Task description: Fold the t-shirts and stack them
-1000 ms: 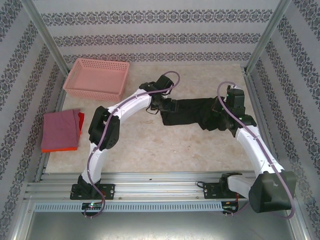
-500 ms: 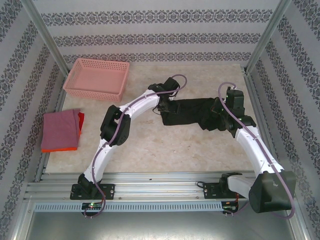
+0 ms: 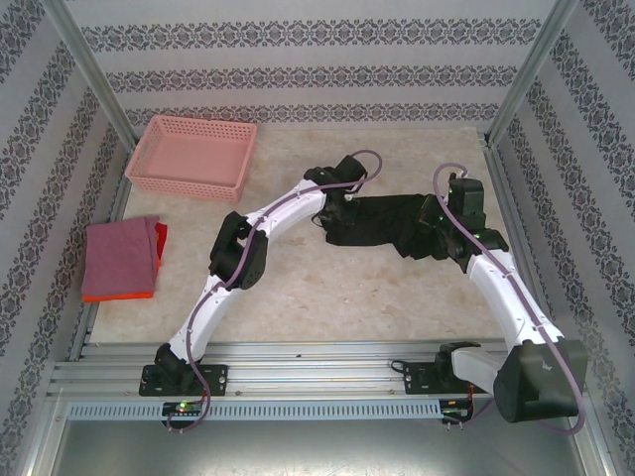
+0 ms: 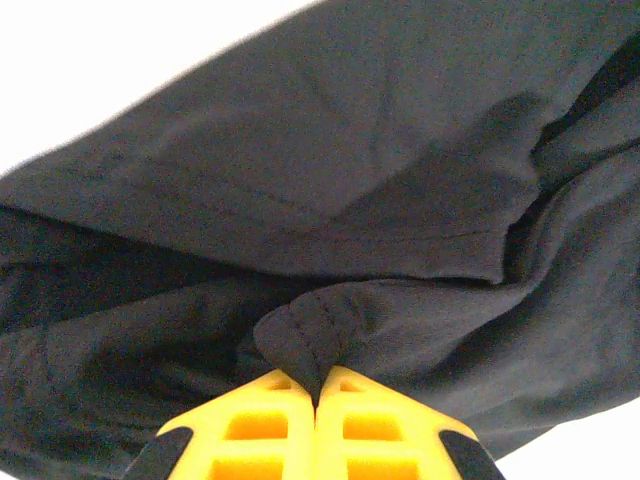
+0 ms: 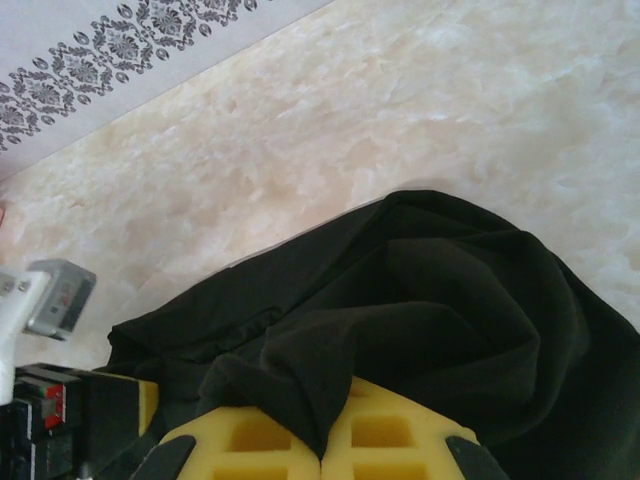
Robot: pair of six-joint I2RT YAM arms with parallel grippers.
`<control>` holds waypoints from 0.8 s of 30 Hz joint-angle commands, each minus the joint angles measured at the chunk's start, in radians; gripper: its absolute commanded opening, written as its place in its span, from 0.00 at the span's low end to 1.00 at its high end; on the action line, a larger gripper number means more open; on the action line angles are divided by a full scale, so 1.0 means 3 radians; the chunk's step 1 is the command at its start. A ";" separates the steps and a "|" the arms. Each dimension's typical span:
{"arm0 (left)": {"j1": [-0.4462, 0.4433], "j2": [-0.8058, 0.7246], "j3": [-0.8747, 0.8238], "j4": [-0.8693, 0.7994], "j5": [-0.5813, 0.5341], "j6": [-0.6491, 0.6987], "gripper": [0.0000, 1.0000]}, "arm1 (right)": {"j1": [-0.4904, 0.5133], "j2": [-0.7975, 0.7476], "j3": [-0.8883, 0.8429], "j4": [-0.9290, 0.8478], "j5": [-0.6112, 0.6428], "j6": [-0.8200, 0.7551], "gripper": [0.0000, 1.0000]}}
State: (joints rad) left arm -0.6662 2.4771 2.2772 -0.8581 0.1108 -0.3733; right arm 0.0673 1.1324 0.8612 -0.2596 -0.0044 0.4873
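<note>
The left tool (image 4: 316,385) has its two yellow fingers pressed together with a small pinched fold of the black t-shirt (image 4: 300,180) caught between the tips. From that pinch, in the left wrist view, the cloth spreads up toward 12 o'clock in layered folds with a stitched hem running across.

The right tool (image 5: 322,440) is likewise clamped tight, a ridge of the same black cloth gripped between its yellow fingers. From there the shirt bunches away toward 3 o'clock and 10 o'clock over the pale marbled tabletop (image 5: 420,110).

In the top view the two tools hold opposite ends of the garment, the left at its 9 o'clock end and the right at its 3 o'clock end. The shirt lies as a crumpled band between them, at about 3 o'clock from the tabletop's middle.

At the 9 o'clock edge, well apart, a folded dusty-pink t-shirt (image 3: 117,256) lies on an orange t-shirt (image 3: 119,295). A pink lattice basket (image 3: 193,156) sits at 11 o'clock.
</note>
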 commanded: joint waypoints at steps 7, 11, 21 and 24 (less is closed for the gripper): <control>0.0310 -0.0744 0.0549 -0.0166 -0.0254 0.0105 0.00 | -0.0025 -0.0401 0.0883 -0.0201 0.0168 -0.0328 0.00; 0.0545 -0.1056 0.0586 -0.0150 -0.0183 -0.0022 0.00 | -0.0020 -0.0569 0.1164 -0.0240 0.0173 -0.0414 0.00; 0.0760 -0.1776 0.0157 -0.0246 -0.0243 -0.0064 0.00 | -0.0019 -0.1015 0.1409 -0.0646 0.0187 -0.0566 0.01; 0.0797 -0.1772 0.0110 -0.0144 -0.0211 -0.0106 0.00 | -0.0020 -0.0853 0.1390 -0.0514 0.0089 -0.0543 0.01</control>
State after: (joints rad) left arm -0.4328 1.9388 2.3386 -0.8902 0.0509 -0.3817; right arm 0.0673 0.8253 1.2716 -0.4221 0.0368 0.3389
